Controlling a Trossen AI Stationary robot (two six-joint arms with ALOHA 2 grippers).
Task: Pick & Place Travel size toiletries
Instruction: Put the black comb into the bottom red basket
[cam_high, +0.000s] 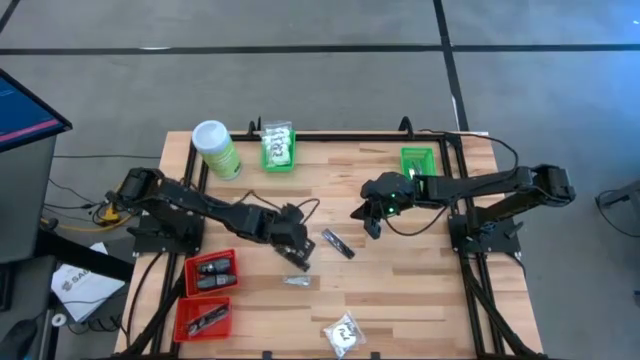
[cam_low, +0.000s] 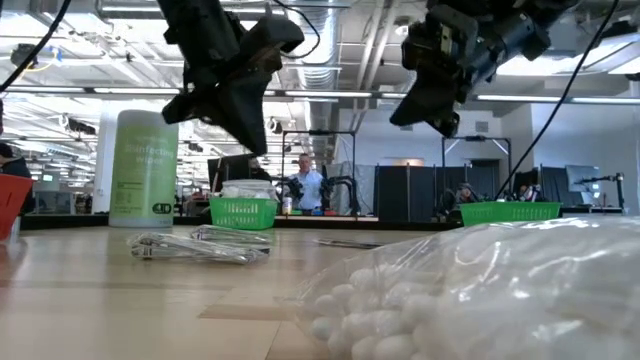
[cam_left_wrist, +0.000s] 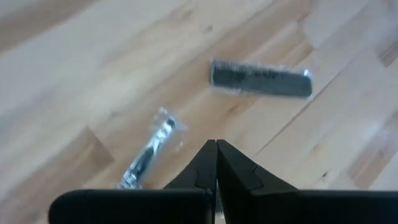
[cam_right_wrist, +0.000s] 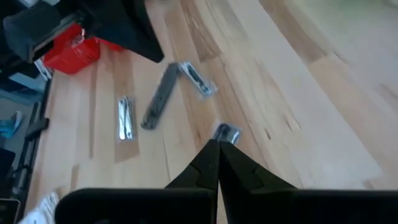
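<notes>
Off to the left of the left gripper (cam_high: 297, 255): two red baskets (cam_high: 208, 273) already loaded with dark sticks. Fingers pressed fully together, holding nothing, raised off the wood. Just below the fingertips, a slim silvery sachet (cam_high: 294, 281); just beyond them, a dark comb in clear wrap (cam_high: 337, 243). Nearer the front edge, a white crinkly packet (cam_high: 344, 334). Further right, right gripper (cam_high: 371, 228) likewise pinched shut and empty, hanging close beside the comb's far end, with a green basket (cam_high: 418, 160) behind it. Probably the reach before a pick. Best done by spreading the fingers first, straddling the sachet across its narrow width, then lowering squarely; flat wrap likely to slide if nudged sideways.
</notes>
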